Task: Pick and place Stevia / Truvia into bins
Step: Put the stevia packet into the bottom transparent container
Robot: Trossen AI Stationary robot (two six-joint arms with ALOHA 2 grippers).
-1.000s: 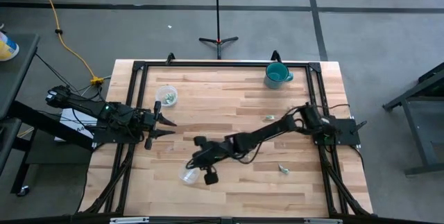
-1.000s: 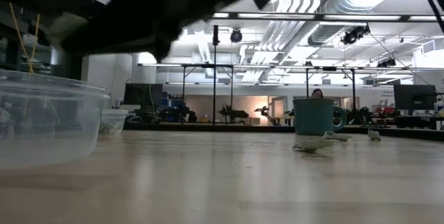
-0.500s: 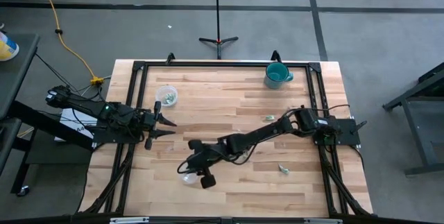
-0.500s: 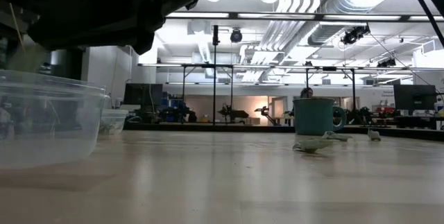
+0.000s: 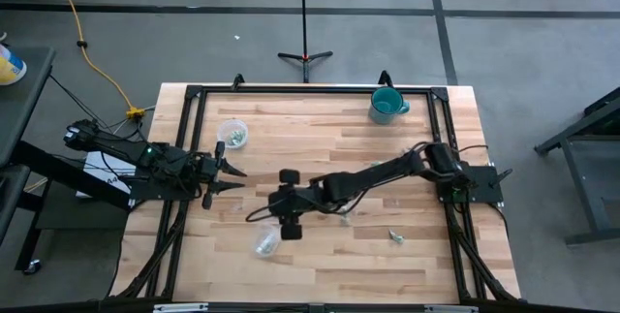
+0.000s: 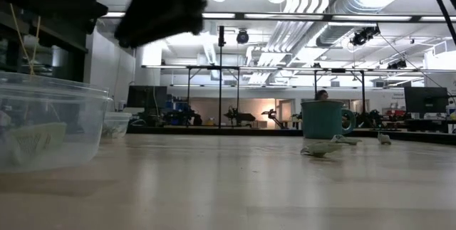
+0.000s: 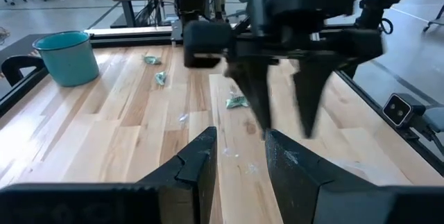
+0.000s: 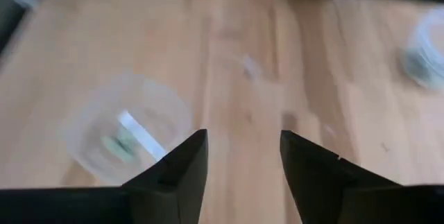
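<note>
My right gripper [image 5: 274, 206] [image 8: 243, 135] hangs open above the table's middle, just beyond the near clear cup [image 5: 266, 243] [image 8: 128, 137], and holds nothing. A green-and-white sachet [image 8: 125, 137] [image 6: 32, 141] lies inside that cup. The far cup [image 5: 232, 133] stands at the far left with sachets in it. Loose sachets lie flat on the wood [image 5: 397, 237] [image 7: 237, 102] [image 7: 161, 78]. My left gripper [image 5: 237, 172] [image 7: 239, 137] waits open at the table's left side, pointing at the right gripper [image 7: 284, 123].
A teal mug [image 5: 387, 106] [image 6: 324, 119] stands at the far right, with sachets [image 6: 320, 148] on the table near it. A black frame [image 5: 310, 88] runs around the table top. Bare wood lies between the two cups and along the near edge.
My right gripper has opened and let go of a sachet, which now lies in the near cup. The gripper has then risen and drawn back from the cup toward the table's far edge, tipping up to a shallower slant.
</note>
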